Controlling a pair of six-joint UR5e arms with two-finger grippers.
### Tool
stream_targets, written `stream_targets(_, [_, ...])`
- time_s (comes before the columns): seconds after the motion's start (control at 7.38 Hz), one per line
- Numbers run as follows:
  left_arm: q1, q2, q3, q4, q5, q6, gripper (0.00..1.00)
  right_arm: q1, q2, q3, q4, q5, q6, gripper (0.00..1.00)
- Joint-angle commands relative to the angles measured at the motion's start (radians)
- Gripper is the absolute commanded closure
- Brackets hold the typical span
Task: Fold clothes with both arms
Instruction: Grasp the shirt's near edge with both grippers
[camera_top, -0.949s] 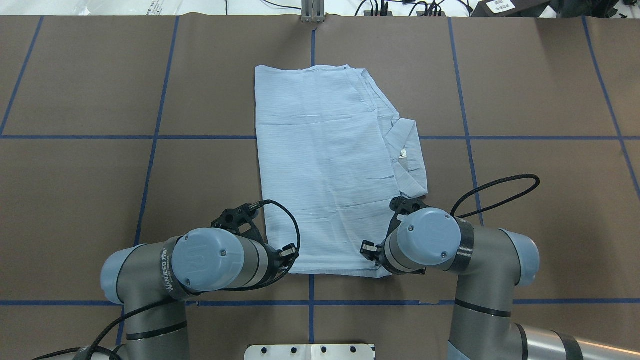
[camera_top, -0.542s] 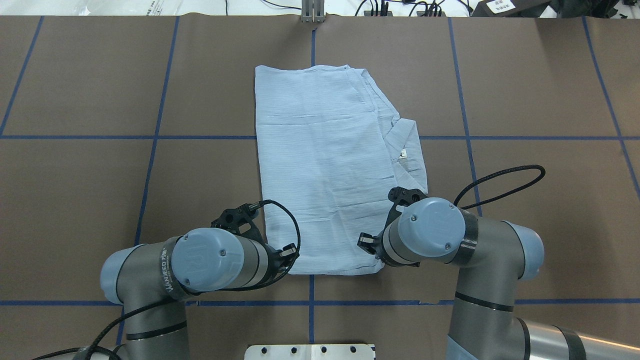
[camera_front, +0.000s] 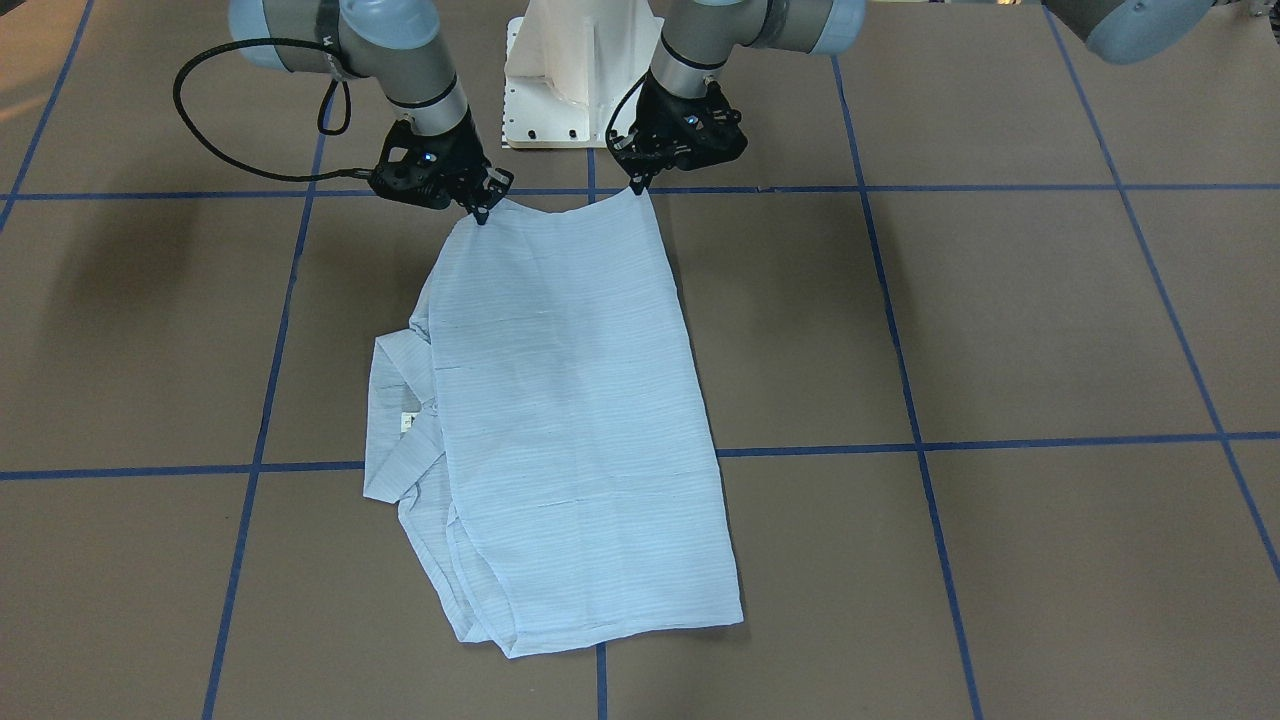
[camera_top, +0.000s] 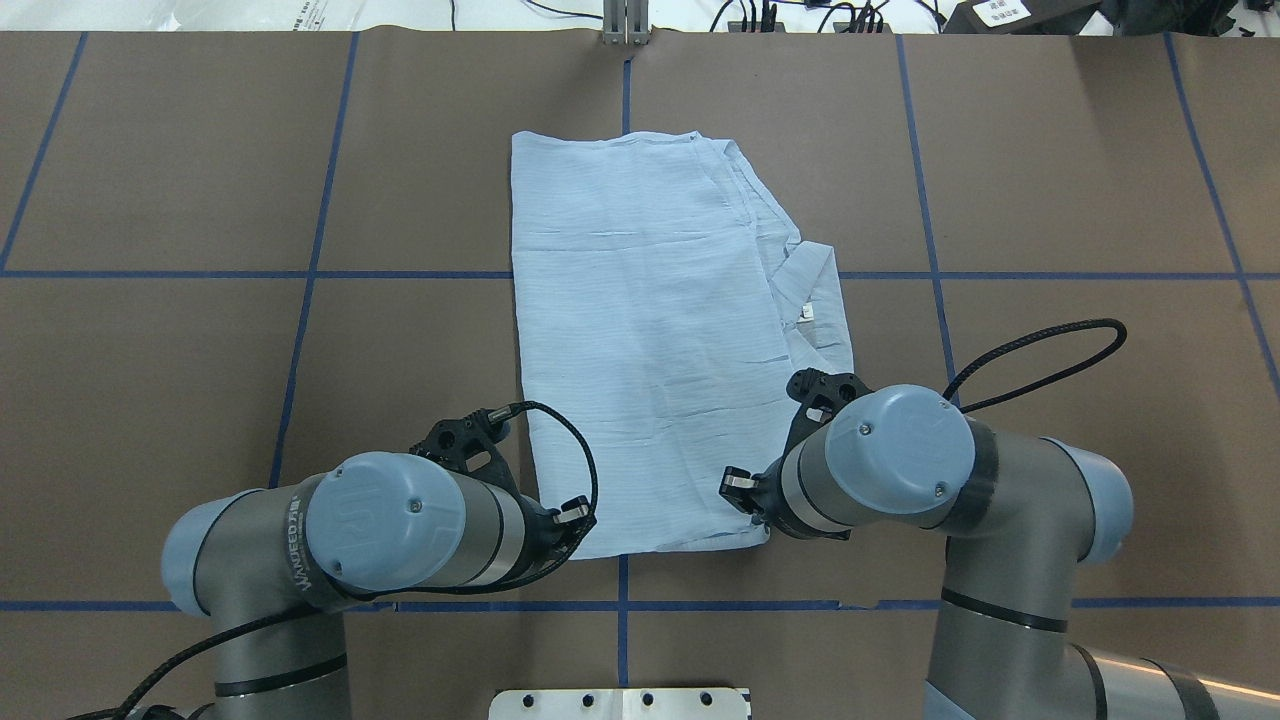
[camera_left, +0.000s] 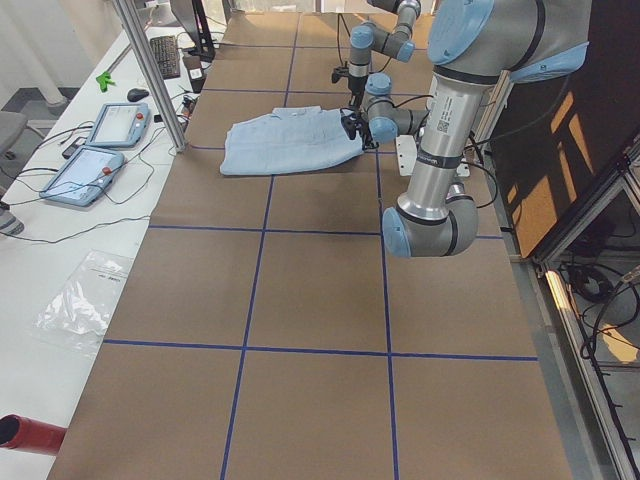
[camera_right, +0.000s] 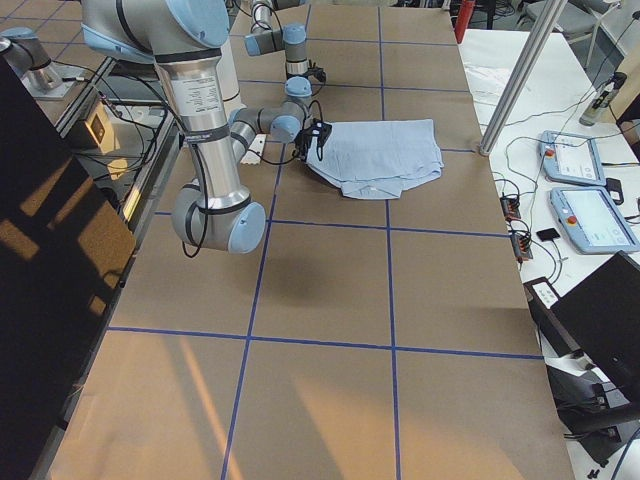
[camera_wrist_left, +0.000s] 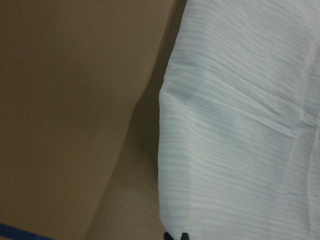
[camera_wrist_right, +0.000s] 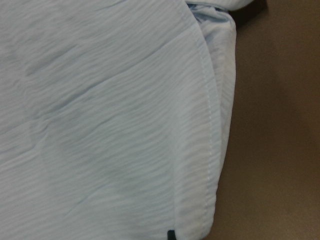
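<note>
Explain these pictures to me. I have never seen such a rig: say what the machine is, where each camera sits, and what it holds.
The machine is a robot with a left arm and a right arm at a brown table. One picture looks down from behind the robot, one faces it from across the table, two look along the table from its ends, and two close-ups come from cameras on the wrists. A light blue shirt lies partly folded on the table, its collar sticking out at one side. The left gripper and the right gripper each pinch a corner of the shirt's edge nearest the robot. In the facing view the sides look swapped.
</note>
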Motion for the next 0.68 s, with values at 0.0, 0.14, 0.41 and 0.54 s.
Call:
stream_targets(0.0, [0.021, -0.006, -0.070, 0.070, -0.047, -0.001, 1.00, -0.009, -0.017, 0.123, -0.072, 0.129, 0.000, 1.00])
stream_targets(0.14, [0.055, -0.004, -0.113, 0.099, -0.057, -0.001, 1.00, -0.017, -0.017, 0.146, -0.097, 0.211, 0.000, 1.00])
stream_targets(0.41, [0.115, -0.004, -0.255, 0.237, -0.061, -0.001, 1.00, -0.015, -0.019, 0.166, -0.097, 0.344, 0.002, 1.00])
stream_targets(0.54, [0.121, -0.007, -0.312, 0.280, -0.067, -0.001, 1.00, -0.017, -0.016, 0.176, -0.097, 0.346, 0.002, 1.00])
